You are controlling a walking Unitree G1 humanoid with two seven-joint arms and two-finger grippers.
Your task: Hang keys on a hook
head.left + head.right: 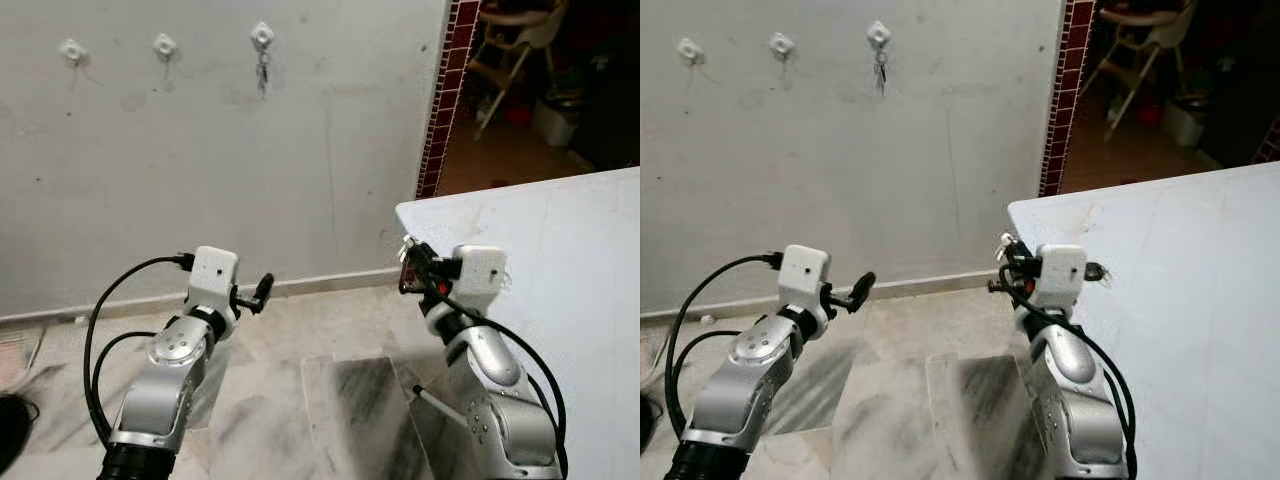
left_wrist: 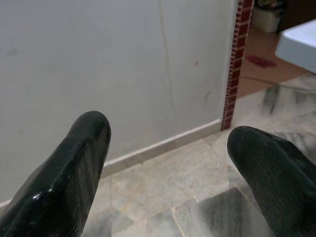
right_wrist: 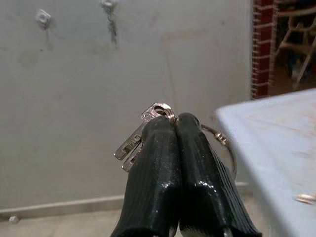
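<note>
- Looking from the left eye view: a pale wall [image 1: 250, 150] carries three white hooks in a row near its top edge. The first hook [image 1: 71, 49] and second hook [image 1: 165, 44] look bare; the third hook [image 1: 262, 34] has a small dark item [image 1: 263, 72] hanging under it, too small to identify. The right gripper [image 1: 408, 262] is raised just off the far left corner of the white table [image 1: 560, 260], well below the hooks. The left gripper [image 1: 262, 290] is raised over the marble floor [image 1: 340, 400], beside the wall's skirting.
- Right eye view: the same scene. A brick-red tile strip [image 1: 1060, 90] edges the wall, and past it a doorway shows a chair [image 1: 1145, 50]. Something small and pale sits at the tip of the right gripper; it cannot be made out here.
- Left wrist view: the left fingers [image 2: 64, 182] stand wide apart with nothing between them, released, facing the foot of the wall and the floor.
- Right wrist view: the right fingers [image 3: 153, 182] are pressed together, clenched on the keys [image 3: 136, 140]. Silver blades stick out to one side of the fingertips and the ring [image 3: 224, 148] loops out on the other, close to the table's edge. Two hooks show high on the wall beyond.
</note>
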